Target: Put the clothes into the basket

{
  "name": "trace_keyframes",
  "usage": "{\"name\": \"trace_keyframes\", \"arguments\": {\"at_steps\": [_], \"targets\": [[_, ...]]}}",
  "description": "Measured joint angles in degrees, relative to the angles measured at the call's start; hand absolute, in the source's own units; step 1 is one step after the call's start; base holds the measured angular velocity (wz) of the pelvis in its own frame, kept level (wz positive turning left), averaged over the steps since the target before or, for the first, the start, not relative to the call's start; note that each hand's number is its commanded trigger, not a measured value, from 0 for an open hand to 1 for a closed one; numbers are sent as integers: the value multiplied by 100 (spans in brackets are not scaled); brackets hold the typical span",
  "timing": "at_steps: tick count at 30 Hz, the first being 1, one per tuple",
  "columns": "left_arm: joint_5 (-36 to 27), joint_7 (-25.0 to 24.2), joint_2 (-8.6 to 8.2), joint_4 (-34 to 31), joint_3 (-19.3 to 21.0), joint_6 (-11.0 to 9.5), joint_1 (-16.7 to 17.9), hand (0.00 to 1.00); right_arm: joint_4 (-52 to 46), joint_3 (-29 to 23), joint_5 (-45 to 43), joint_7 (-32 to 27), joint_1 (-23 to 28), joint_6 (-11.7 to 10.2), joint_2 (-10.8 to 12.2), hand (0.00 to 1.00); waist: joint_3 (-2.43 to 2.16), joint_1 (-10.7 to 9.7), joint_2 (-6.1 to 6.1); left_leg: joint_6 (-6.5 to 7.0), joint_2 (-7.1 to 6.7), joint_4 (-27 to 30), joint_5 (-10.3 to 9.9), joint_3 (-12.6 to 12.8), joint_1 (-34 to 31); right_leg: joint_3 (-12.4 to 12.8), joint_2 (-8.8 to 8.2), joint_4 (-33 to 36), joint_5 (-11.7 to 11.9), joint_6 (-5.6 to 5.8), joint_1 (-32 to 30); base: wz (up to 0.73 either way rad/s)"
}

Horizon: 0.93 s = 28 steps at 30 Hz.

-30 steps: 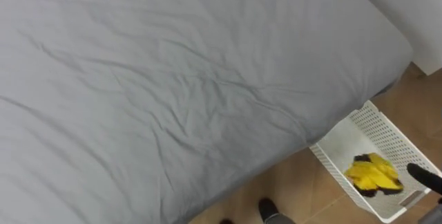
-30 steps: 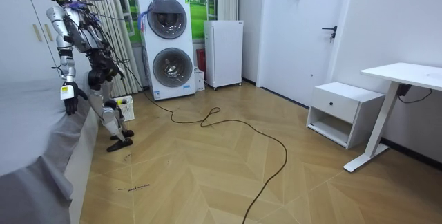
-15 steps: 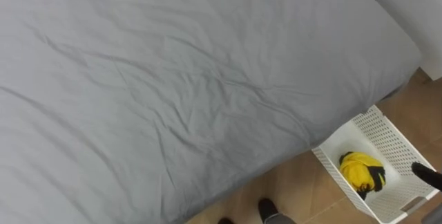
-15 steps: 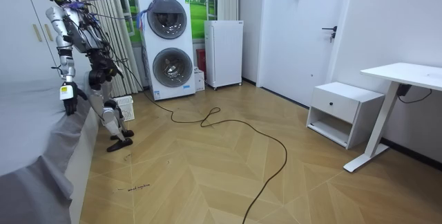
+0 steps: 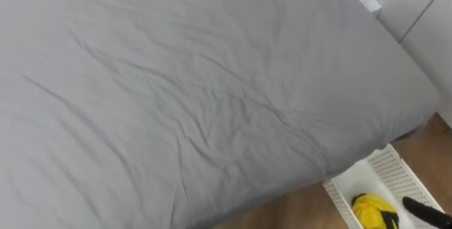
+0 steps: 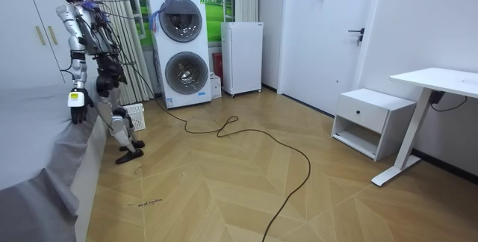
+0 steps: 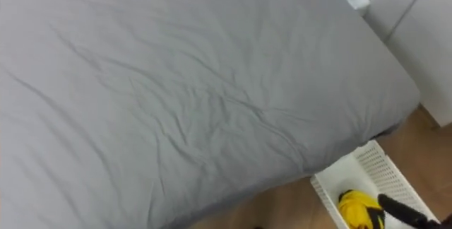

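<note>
A white perforated basket stands on the wood floor at the foot of the grey bed, at the lower right of the eye views. A yellow garment with a dark patch lies bunched inside it. My right hand reaches in from the lower right, its dark fingers straight over the basket beside the garment and holding nothing. In the room view I stand at the bed's edge, the basket behind my legs. My left hand hangs beside the mattress.
The grey bed sheet is wrinkled and bare. White wardrobe doors rise past its far corner. The room view has stacked washing machines, a white cabinet, a nightstand and a desk, with open wood floor between.
The yellow garment has settled from spread out to bunched up in the basket. The eye views have swung up over the bed, and I have straightened a little.
</note>
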Motion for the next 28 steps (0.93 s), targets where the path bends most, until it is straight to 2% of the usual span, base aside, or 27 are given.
{"name": "trace_keyframes", "arguments": {"at_steps": [4, 6, 8, 11, 17, 20, 28], "targets": [[0, -3, -6, -64, 116, -40, 16, 0, -19, 124, -103, 196, 26, 4, 333, 0, -19, 21, -129, -22, -48, -144, 28, -300, 285, -268, -21, -317, 40, 23, 483, 42], [3, 0, -15, -144, 118, -39, 34, 0, -47, 426, -114, 316, 100, 14, 439, 0, -23, 184, -199, -26, -63, -213, 34, -352, 437, -295, -14, -425, 60, 17, 667, 19], [235, 37, -69, -336, 241, -24, 58, 0, -172, 723, -352, 472, 211, 63, 601, 0, -30, 248, -275, -26, -94, -216, 34, -570, 499, -531, -41, -604, 98, 18, 904, 46], [381, 60, -175, -436, 340, -55, 74, 0, -120, 821, -598, 647, 256, 114, 789, 0, -19, 303, -339, -26, -148, -224, 34, -778, 602, -795, -91, -728, 79, 31, 1155, 53], [412, 184, -261, -413, 344, -73, 66, 0, 32, 1014, -608, 785, 362, 251, 803, 0, 9, 329, -536, -27, -193, -234, 33, -888, 698, -998, -134, -795, 22, 49, 1356, 16], [412, 173, -277, -402, 342, -73, 63, 0, 35, 1093, -701, 787, 438, 259, 792, 0, 2, 367, -555, -27, -206, -233, 33, -943, 712, -1045, -136, -856, 20, 52, 1424, 10], [410, 171, -329, -371, 333, -152, 86, 0, 106, 1201, -1050, 727, 518, 400, 772, 0, 29, 481, -587, -34, -229, -256, 29, -1040, 886, -1072, -144, -873, -42, 49, 1609, 4]]}}
